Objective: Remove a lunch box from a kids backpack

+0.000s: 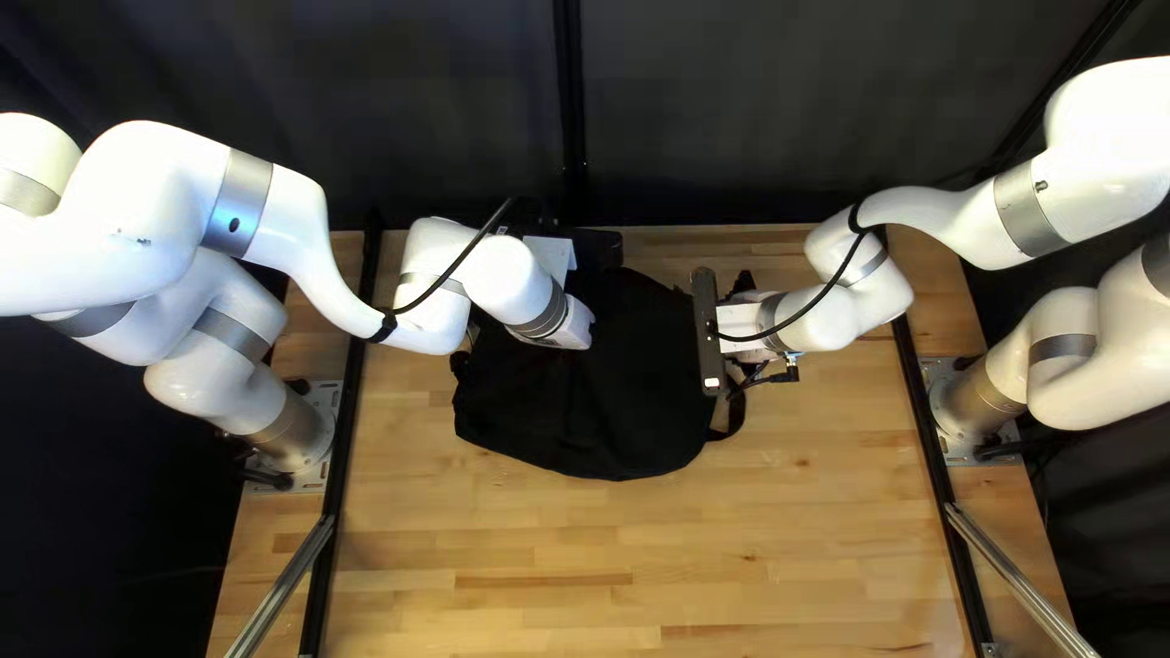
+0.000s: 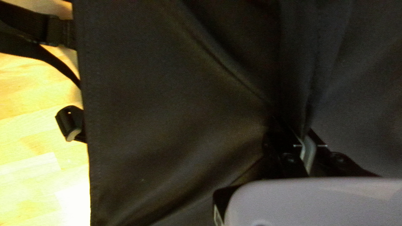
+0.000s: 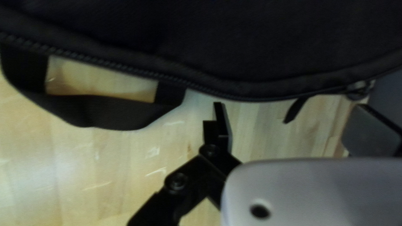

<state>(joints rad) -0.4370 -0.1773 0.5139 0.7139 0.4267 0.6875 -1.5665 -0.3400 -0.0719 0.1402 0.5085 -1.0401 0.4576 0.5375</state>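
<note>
Wooden table (image 1: pixel 731 536) | black backpack (image 1: pixel 597 402) on top | left end effector (image 1: pixel 573 327) clamped on backpack | right end effector (image 1: pixel 740 327) opened, beside it

The near tabletop (image 1: pixel 536 548) lies open, the backpack (image 1: pixel 579 414) blocking beyond.

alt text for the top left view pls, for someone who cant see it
A black backpack lies on a wooden table, the left robot arm reaching over it and the right arm at its edge; a dark curtain hangs behind.
</note>
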